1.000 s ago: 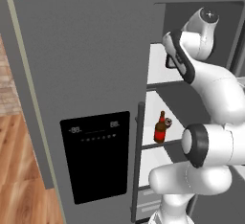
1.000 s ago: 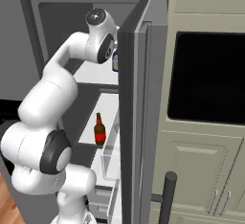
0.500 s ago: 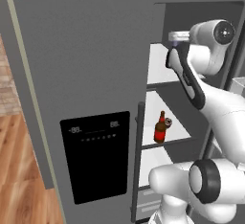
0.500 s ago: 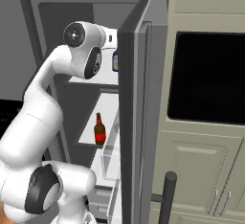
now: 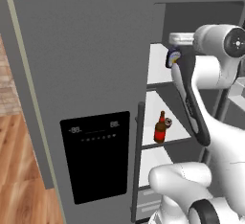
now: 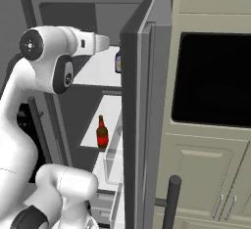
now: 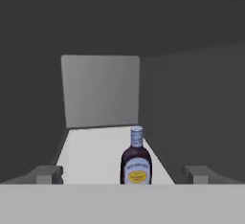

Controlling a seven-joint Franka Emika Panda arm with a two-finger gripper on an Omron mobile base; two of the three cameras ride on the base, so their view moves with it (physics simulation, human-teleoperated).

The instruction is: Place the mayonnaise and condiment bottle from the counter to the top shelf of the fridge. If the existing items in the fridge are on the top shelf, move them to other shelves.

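The condiment bottle [image 7: 136,161], dark purple with a pale cap, stands upright on the white top shelf [image 7: 91,151] of the fridge [image 5: 86,55], near the shelf's right side. My gripper [image 7: 123,175] is open, its fingertips [image 7: 48,174] spread wide on either side, and it stands short of the bottle without touching it. From the base, the bottle [image 5: 173,58] sits just below and beyond my hand [image 5: 182,39]; in the right base view the bottle [image 6: 118,61] is partly hidden by the door edge. The red bottle [image 5: 161,129] and a small round thing [image 5: 168,122] stand on a lower shelf. The mayonnaise and the counter are out of view.
The closed grey fridge door [image 5: 95,74] with its black display panel [image 5: 95,156] stands to the left. My arm's white links [image 5: 191,103] cross in front of the shelves. A built-in oven [image 6: 211,86] in cream cabinets sits to the right of the fridge.
The jaws have widened and let go of the condiment bottle, which stays upright on the top shelf. The hand has drawn back from it and the upper arm has swung.
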